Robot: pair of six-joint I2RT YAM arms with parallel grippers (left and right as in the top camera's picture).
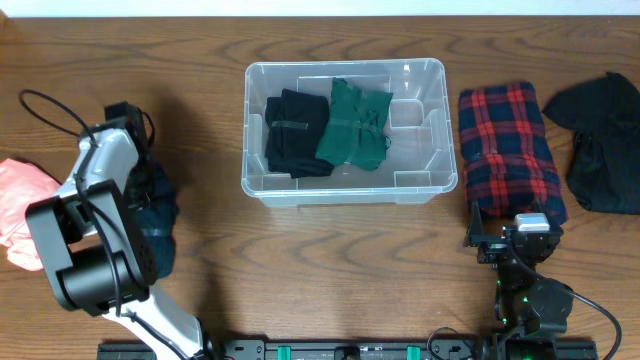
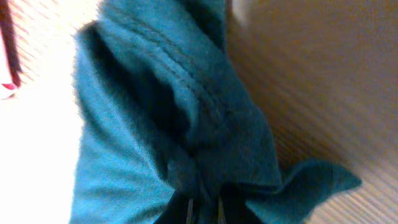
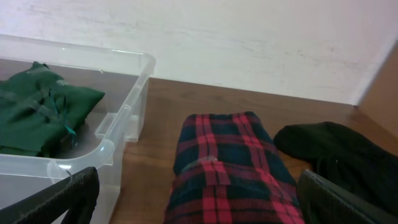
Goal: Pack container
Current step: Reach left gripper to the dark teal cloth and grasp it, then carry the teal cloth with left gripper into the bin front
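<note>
Sitting open-side up by the worktop's far edge, the container [image 1: 345,196] runs lengthwise along it. The left gripper [image 2: 203,208] has jaws clamped on a teal garment [image 2: 155,124]; the right gripper [image 3: 196,186] has jaws apart.

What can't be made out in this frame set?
- Overhead: the left arm hides the left fingers and most of the teal garment.
- Left wrist: blurred close-up; garment's full shape unclear, fingers cut by bottom edge.
- Overhead: pink cloth cut by left edge.
- Right wrist: container cut by left edge.
</note>
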